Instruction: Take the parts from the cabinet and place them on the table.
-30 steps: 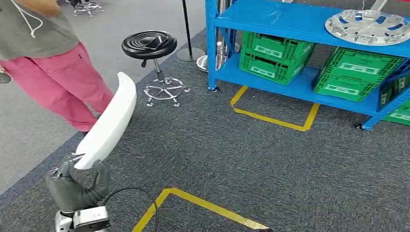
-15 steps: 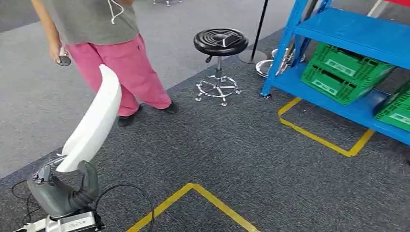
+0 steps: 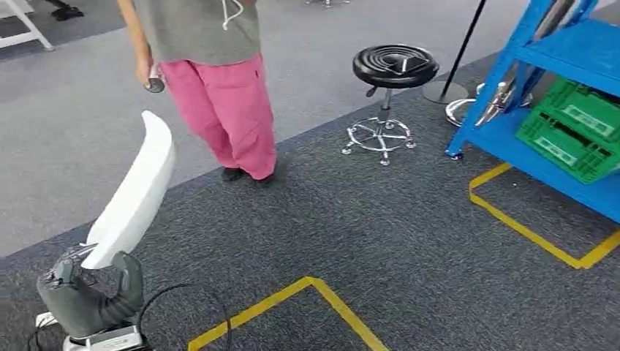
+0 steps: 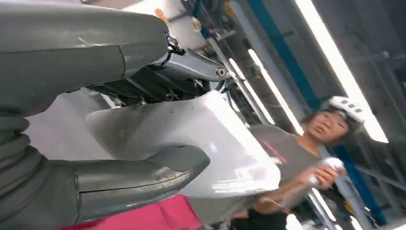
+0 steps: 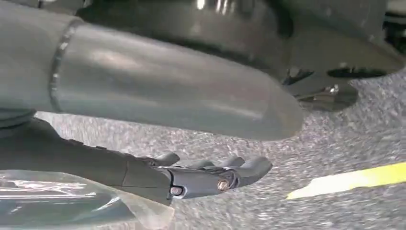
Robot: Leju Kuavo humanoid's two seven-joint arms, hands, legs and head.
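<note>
Hand first: left hand (image 3: 91,292), low at the far left of the head view, grips the lower end of a long white curved part (image 3: 133,194), thumb on the near face and darker fingers behind it. Part stands up out of the hand w/ its long axis near upright, leaning away from the robot and a bit to the right, free tip arching toward the person (image 3: 212,80) in pink trousers. It's held in the air over the dark grey carpet (image 3: 365,219), touching nothing but the hand. Left wrist view gives the close side: thick grey thumb (image 4: 139,179) pressed across the part's glossy white face (image 4: 210,143), fingers clamped on the other side, so the grasp is firm, and the person beyond holds a small object in one hand. Head view adds the surroundings: yellow floor tape (image 3: 292,300) in front of the robot, a black stool (image 3: 393,69) in the middle distance, then at the far right a blue cabinet (image 3: 512,139) w/ a green crate (image 3: 574,128) on its lower shelf. Right hand (image 5: 206,175), seen in the right wrist view, hangs over the carpet near a yellow tape strip (image 5: 354,179), fingers nearly straight and slightly apart, holding nothing.
</note>
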